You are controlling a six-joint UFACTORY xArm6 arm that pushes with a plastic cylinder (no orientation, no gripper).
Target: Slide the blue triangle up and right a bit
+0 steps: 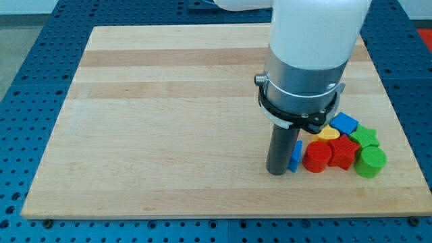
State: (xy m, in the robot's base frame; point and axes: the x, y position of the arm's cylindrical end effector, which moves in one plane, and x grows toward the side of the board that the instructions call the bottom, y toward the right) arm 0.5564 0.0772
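Note:
The blue triangle (295, 156) shows only as a narrow blue sliver at the view's lower right, mostly hidden behind my rod. My tip (277, 173) rests on the wooden board (169, 108), touching or almost touching the triangle's left side. Right of the triangle are a red cylinder (316, 156) and a red star-like block (343, 152).
More blocks cluster at the lower right: a yellow block (328, 133), a blue block (344, 123), a green star-like block (366, 136) and a green cylinder (370, 162). The arm's large white and grey body (307, 61) hangs over the board's right half.

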